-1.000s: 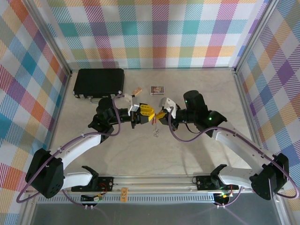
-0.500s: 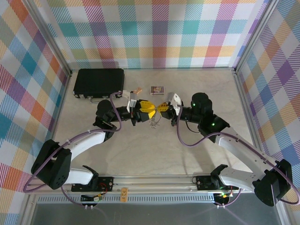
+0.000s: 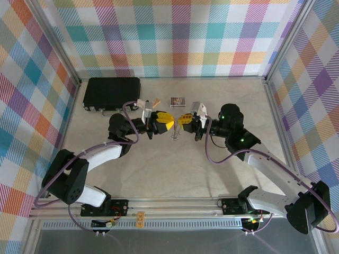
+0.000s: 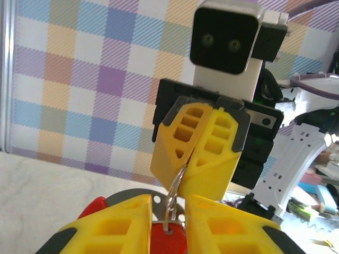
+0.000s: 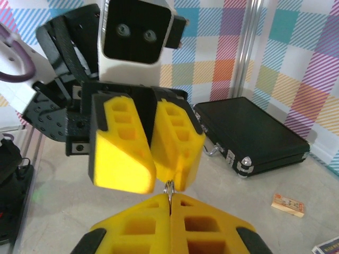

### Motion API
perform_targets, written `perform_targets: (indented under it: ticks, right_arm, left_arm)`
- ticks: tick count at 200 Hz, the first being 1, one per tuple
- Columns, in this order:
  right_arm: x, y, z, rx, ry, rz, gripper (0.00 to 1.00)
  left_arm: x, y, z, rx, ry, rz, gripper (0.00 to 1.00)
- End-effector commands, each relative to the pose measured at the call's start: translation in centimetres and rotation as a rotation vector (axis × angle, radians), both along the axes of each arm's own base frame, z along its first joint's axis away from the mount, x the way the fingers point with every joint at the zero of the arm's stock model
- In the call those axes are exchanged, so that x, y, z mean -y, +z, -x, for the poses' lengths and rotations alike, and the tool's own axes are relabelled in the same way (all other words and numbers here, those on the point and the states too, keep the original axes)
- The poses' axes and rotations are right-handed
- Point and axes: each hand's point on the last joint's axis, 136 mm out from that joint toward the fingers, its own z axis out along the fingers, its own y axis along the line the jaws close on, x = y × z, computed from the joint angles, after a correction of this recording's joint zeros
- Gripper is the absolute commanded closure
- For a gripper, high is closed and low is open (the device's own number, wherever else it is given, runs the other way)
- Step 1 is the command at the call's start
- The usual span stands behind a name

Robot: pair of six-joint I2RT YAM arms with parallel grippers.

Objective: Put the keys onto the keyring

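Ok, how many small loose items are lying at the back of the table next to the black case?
2: a small tan block just right of the black case, and a printed card a little further right. Others may be hidden from view.

Table (image 3: 159,174), black case (image 3: 112,93), tan block (image 3: 155,102), possibly a card (image 3: 178,100)
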Motion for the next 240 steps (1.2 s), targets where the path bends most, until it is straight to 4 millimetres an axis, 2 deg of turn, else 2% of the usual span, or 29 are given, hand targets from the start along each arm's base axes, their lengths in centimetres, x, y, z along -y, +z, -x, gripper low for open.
perform_targets:
  ticks: [1, 13, 37, 65, 114, 157, 177, 194, 218, 240]
  right_arm:
    - [-0.2, 1.4, 0.7, 0.029, 0.045, -0.051, 1.00]
    - [-0.2, 1.5, 0.8, 0.025, 0.052, -0.052, 1.00]
    - [-0.3, 1.6, 0.9, 0.022, 0.060, -0.057, 1.00]
    - [-0.3, 2.1, 0.9, 0.022, 0.071, -0.085, 1.00]
    - [-0.5, 4.6, 1.0, 0.017, 0.118, -0.179, 1.00]
    - [-1.0, 4.4, 0.8, -0.002, 0.136, -0.172, 1.00]
    - [-0.7, 3.8, 0.6, -0.004, 0.116, -0.165, 1.00]
    - [-0.5, 3.5, 0.4, -0.008, 0.104, -0.162, 1.00]
    - [-0.3, 3.2, 0.1, -0.035, 0.101, -0.162, 1.00]
    - [-0.4, 3.1, 0.3, -0.053, 0.131, -0.162, 1.00]
  left_arm:
    - [-0.1, 1.2, 0.7, 0.049, -0.048, 0.022, 0.80]
    - [-0.1, 1.1, 0.7, 0.047, -0.052, 0.020, 0.84]
    - [-0.1, 1.2, 0.8, 0.052, -0.054, 0.019, 1.00]
    - [0.0, 0.8, 0.7, 0.039, -0.065, 0.010, 1.00]
    - [0.3, 0.2, 0.7, 0.020, -0.088, -0.003, 1.00]
    - [0.0, 1.0, 0.9, 0.032, -0.074, 0.012, 1.00]
    - [-0.5, 1.8, 0.7, 0.039, -0.041, 0.032, 0.91]
    - [-1.1, 2.5, 0.6, 0.061, -0.007, 0.049, 0.89]
    - [-1.9, 3.4, 0.2, 0.085, 0.061, 0.080, 0.79]
    - [-2.2, 4.1, 0.4, 0.103, 0.074, 0.092, 0.76]
